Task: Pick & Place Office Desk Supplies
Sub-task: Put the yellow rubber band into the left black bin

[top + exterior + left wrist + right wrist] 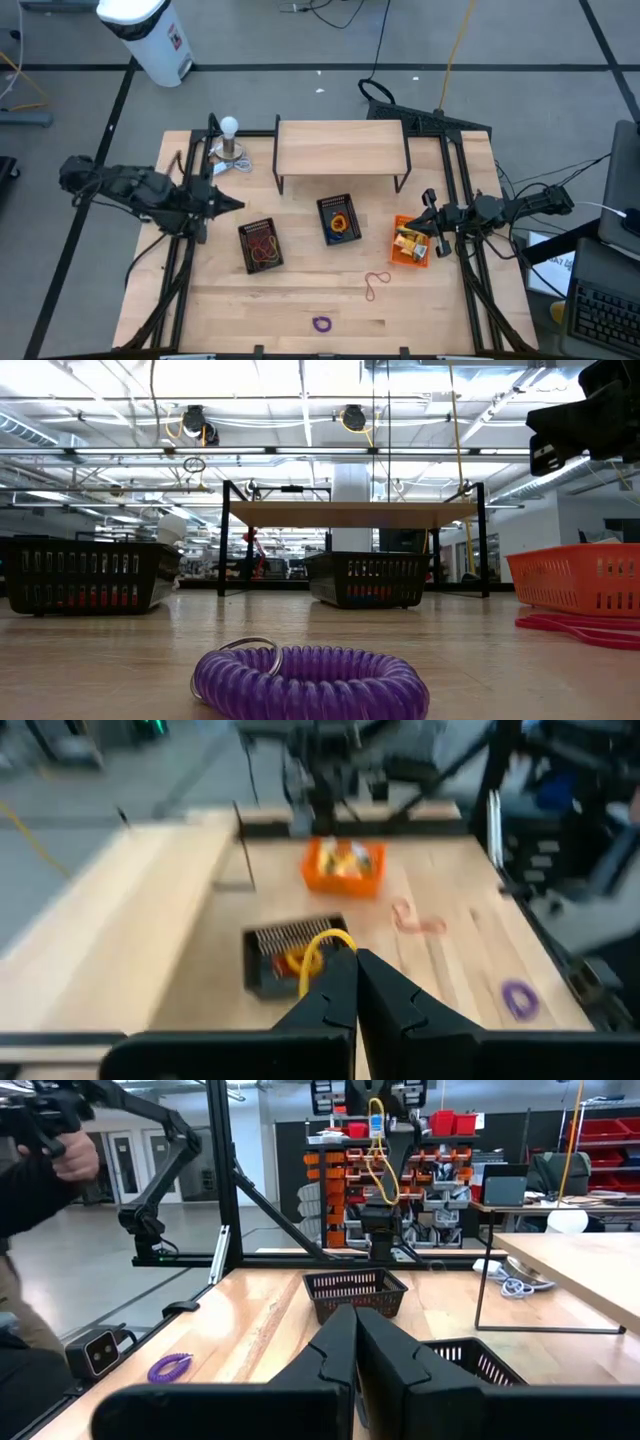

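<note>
Only the right arm sat parked at the table's side as I looked it over; the left was moving. The left gripper (232,204) had its jaws closed on a yellow loop, pointing inward beside the left black basket (261,246); the right gripper (425,212) was closed and empty, just over the orange basket (410,243).

Two loops lay loose on the wood. The purple coil (321,323) sat near the front edge, about midway between the arms, forward of both. The pink loop (375,285) lay nearer the right gripper, forward and inward of it, its long axis running roughly from the back of the table toward the front. I judged the right arm the better reach for the pink loop; the coil looked an even call.

I counted two black baskets, the second (339,220) in the middle holding orange and yellow loops, the left one holding red and orange loops; one orange basket with yellow packets; one wooden shelf (341,150); one ball-topped stand (230,140).
</note>
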You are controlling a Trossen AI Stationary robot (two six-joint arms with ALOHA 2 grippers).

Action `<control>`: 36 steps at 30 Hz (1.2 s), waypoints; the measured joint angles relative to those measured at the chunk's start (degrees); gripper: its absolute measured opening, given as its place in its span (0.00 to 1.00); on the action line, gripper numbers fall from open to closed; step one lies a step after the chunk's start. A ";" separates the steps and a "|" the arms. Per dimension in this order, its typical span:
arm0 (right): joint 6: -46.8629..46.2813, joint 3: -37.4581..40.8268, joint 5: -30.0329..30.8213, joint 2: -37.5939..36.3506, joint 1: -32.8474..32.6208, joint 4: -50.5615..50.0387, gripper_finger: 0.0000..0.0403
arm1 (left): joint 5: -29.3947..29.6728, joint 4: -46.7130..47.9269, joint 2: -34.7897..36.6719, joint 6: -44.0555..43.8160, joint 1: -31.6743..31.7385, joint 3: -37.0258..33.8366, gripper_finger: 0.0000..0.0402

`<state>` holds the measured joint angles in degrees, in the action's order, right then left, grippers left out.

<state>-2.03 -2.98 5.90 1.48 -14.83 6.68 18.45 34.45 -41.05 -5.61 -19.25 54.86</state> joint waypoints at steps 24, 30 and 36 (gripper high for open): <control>0.89 0.01 0.01 0.00 0.00 1.17 0.00 | -11.49 18.55 -30.79 -11.20 -0.07 4.24 0.00; 0.99 0.01 0.01 0.00 0.00 1.66 0.00 | -12.45 17.99 -36.72 -9.54 -0.07 3.05 0.00; 1.20 0.02 0.01 0.00 0.00 1.68 0.00 | -12.95 17.90 -41.48 -8.20 -0.07 3.05 0.00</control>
<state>-0.84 -2.96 5.91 1.48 -14.83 8.36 5.50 52.35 -82.53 -13.80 -19.31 57.91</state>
